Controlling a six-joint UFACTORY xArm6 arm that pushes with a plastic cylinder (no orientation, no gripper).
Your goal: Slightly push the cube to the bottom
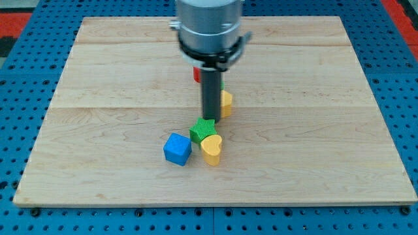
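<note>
A blue cube (pixel 177 149) lies on the wooden board (pixel 98 98), a little below its middle. A green block (pixel 202 130) sits just to the cube's upper right, touching a yellow heart-shaped block (pixel 211 148) on the cube's right. My tip (pixel 210 117) stands just above the green block, up and to the right of the blue cube and apart from it. A second yellow block (pixel 226 103) shows at the rod's right side. A red block (pixel 196 74) and a bit of green (pixel 222 84) are mostly hidden behind the rod.
The arm's grey body (pixel 209 26) hangs over the board's top middle. Blue pegboard (pixel 26 85) surrounds the board on all sides.
</note>
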